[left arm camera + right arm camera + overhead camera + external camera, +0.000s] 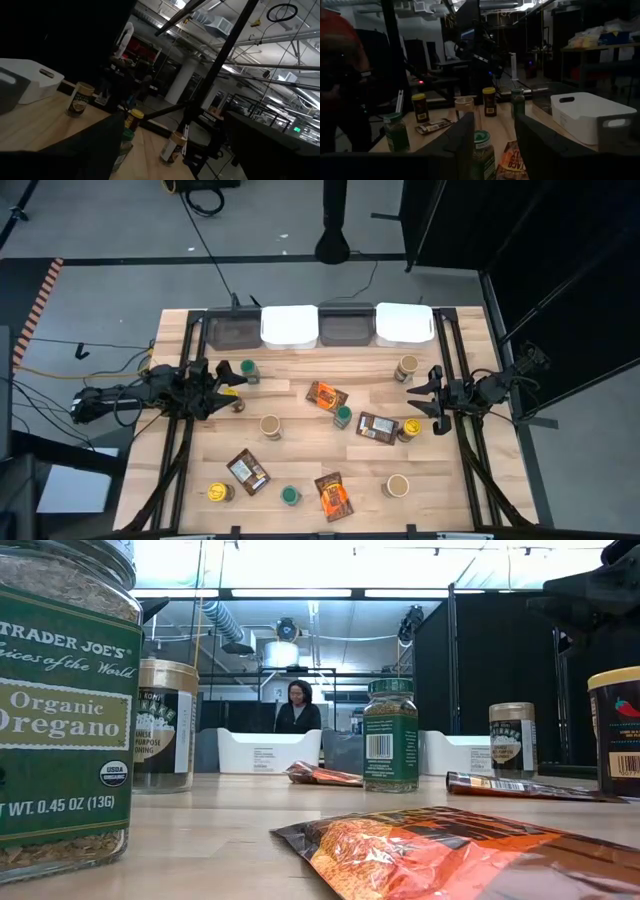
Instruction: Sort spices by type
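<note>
Small jars with green, yellow and tan lids and flat brown-orange packets are scattered over the wooden table (300, 450). My left gripper (226, 387) is open at the table's left. A green-lidded jar (248, 370) stands just beyond it, and an upright yellow-lidded jar (232, 392) stands well below its fingertips. My right gripper (424, 395) is open at the table's right with nothing between its fingers. It is between a tan-lidded jar (406, 367) and a yellow-lidded jar (411, 428). Ahead of it stand a green-lidded jar (482, 150) and an orange packet (512, 160). My left gripper stands with its open fingers well above the yellow-lidded jar (489, 101), which stands upright on the table. No finger touches it.
Two dark bins (232, 328) (345, 327) and two white bins (289, 325) (405, 323) line the far edge. More jars and packets (333, 495) lie toward the near edge. A person (298, 705) sits in the room beyond the table.
</note>
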`<state>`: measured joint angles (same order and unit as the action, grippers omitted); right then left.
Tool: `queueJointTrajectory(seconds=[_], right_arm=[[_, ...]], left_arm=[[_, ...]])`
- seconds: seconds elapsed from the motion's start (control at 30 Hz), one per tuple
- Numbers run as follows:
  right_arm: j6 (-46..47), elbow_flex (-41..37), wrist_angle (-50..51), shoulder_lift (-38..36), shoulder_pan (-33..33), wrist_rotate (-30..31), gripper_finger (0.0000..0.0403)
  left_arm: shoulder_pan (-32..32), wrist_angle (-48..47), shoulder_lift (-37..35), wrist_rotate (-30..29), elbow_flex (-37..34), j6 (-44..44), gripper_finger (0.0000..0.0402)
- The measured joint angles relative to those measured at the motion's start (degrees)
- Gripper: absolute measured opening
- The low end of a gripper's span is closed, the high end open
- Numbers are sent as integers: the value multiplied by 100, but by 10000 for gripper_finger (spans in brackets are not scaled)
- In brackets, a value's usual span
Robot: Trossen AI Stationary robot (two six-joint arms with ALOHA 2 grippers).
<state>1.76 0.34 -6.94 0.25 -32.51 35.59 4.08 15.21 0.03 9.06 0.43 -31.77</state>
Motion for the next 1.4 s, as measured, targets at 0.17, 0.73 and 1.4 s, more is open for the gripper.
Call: queueJointTrajectory(seconds=[0.17, 0.73, 1.4], right_arm=[[0, 0, 0, 0, 2, 2, 151], [0, 2, 0, -2, 0, 2, 151], [-114, 2, -32, -2, 6, 139, 151]], left_arm=[[2, 0, 0, 2, -1, -1, 349], [0, 17, 0, -137, -2, 0, 349], [1, 195, 2, -749, -1, -171, 349]])
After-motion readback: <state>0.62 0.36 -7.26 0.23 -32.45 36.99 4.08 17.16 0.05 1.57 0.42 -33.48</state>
